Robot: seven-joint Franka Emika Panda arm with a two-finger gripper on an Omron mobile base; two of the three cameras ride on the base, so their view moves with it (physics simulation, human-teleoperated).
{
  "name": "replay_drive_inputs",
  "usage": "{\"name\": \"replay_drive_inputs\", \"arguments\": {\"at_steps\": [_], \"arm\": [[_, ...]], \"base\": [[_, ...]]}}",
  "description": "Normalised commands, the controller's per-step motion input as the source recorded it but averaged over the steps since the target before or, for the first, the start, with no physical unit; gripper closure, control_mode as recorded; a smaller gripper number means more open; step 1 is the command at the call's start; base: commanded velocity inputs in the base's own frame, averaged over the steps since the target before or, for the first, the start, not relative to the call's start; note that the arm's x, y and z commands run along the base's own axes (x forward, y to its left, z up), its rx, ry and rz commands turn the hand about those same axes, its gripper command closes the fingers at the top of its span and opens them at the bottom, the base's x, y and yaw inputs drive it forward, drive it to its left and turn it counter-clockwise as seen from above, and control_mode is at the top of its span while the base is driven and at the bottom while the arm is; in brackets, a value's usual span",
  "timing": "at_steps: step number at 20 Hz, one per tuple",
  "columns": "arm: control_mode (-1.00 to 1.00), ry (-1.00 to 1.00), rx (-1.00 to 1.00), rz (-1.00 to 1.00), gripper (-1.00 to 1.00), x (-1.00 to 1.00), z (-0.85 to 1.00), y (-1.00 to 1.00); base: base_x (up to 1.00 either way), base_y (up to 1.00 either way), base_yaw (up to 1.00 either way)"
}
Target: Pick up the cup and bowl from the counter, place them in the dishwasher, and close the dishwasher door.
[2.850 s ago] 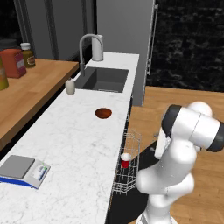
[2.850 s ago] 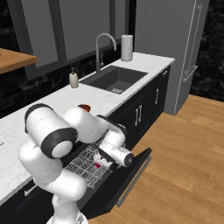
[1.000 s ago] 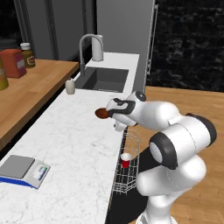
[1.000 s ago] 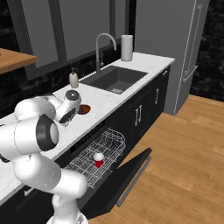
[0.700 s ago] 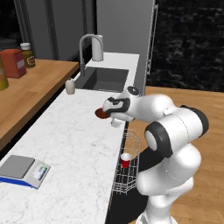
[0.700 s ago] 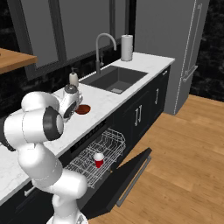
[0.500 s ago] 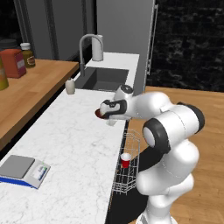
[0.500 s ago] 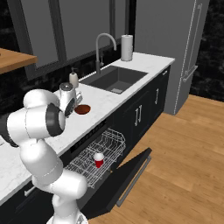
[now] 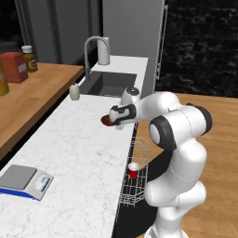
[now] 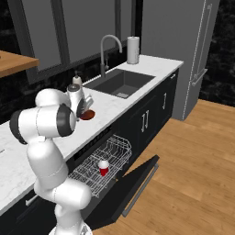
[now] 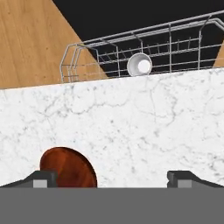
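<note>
The dark reddish-brown bowl (image 9: 106, 121) (image 10: 87, 114) lies on the white marble counter (image 9: 79, 153) near its front edge. My gripper (image 9: 115, 122) (image 10: 84, 106) (image 11: 111, 180) hovers low over it, open with its fingers wide apart. In the hand view the bowl (image 11: 68, 169) sits just inside the left fingertip (image 11: 43, 178), off centre. The red cup (image 9: 133, 170) (image 10: 103, 168) (image 11: 140, 64) stands upright in the white wire rack (image 9: 140, 152) (image 10: 87, 173), which is pulled out of the dishwasher. The black dishwasher door (image 10: 134, 182) hangs open and lowered.
A sink (image 9: 109, 83) with a faucet (image 9: 88, 51) lies beyond the bowl, a soap dispenser (image 9: 74, 91) to its left. A kitchen scale (image 9: 22, 181) rests near the counter's front. A wooden shelf (image 9: 32, 93) with jars runs along the left. A paper towel roll (image 10: 133, 49) stands by the sink.
The arm has swung up from the dishwasher rack to the counter. Over the last second the hand has crept closer to the bowl. Cup and bowl have stayed put.
</note>
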Motion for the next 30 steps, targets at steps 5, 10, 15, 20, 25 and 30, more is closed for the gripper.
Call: {"name": "replay_drive_inputs", "arguments": {"at_steps": [5, 10, 15, 20, 25, 30], "arm": [[-1.00, 0.03, 0.00, -0.15, -1.00, 0.40, -0.08, 0.09], [-1.00, 0.08, 0.00, -0.05, -1.00, 0.31, -0.04, 0.27], [-1.00, 0.07, 0.00, -0.02, -1.00, 0.02, -0.06, 0.36], [-1.00, 0.09, 0.00, -0.03, -1.00, 0.00, -0.18, 0.31], [-1.00, 0.10, 0.00, -0.03, -1.00, 0.07, -0.26, 0.28], [-1.00, 0.07, 0.00, -0.01, -1.00, 0.29, -0.15, 0.43]], "base": [[0.00, 0.00, 0.00], [0.00, 0.00, 0.00], [0.00, 0.00, 0.00], [0.00, 0.00, 0.00], [0.00, 0.00, 0.00], [0.00, 0.00, 0.00]]}}
